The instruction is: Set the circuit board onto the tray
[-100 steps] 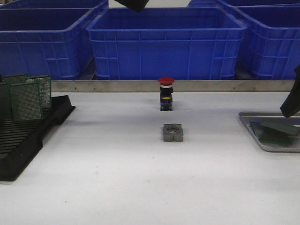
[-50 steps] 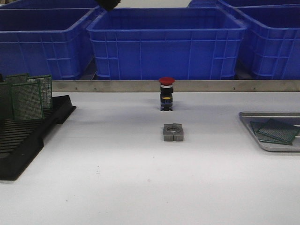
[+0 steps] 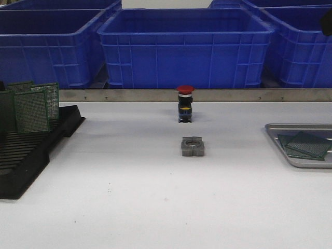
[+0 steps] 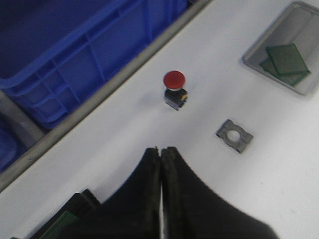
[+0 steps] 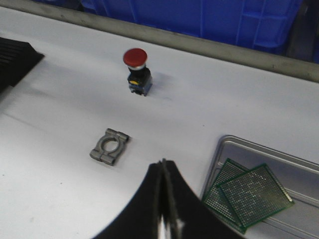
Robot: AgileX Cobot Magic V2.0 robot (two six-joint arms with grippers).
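The silver-grey tray (image 3: 275, 128) lies at the table's right edge with two green circuit boards (image 3: 307, 145) flat in it, overlapping. They also show in the left wrist view (image 4: 286, 62) and in the right wrist view (image 5: 249, 194), on the tray (image 5: 299, 172). More green boards (image 3: 32, 110) stand in the black slotted rack (image 3: 26, 155) at the left. My left gripper (image 4: 160, 149) is shut and empty, high above the table's middle. My right gripper (image 5: 163, 162) is shut and empty, raised above the table beside the tray.
A red mushroom push-button (image 3: 184, 104) stands at the table's centre back, with a grey metal clamp block (image 3: 192, 146) in front of it. Blue plastic bins (image 3: 184, 46) line the back behind a metal rail. A dark part of the right arm (image 3: 327, 23) shows at the top right.
The right arm lifted off the tray and withdrew to the upper right, leaving a second board there. The left arm rose out of the top of the front view.
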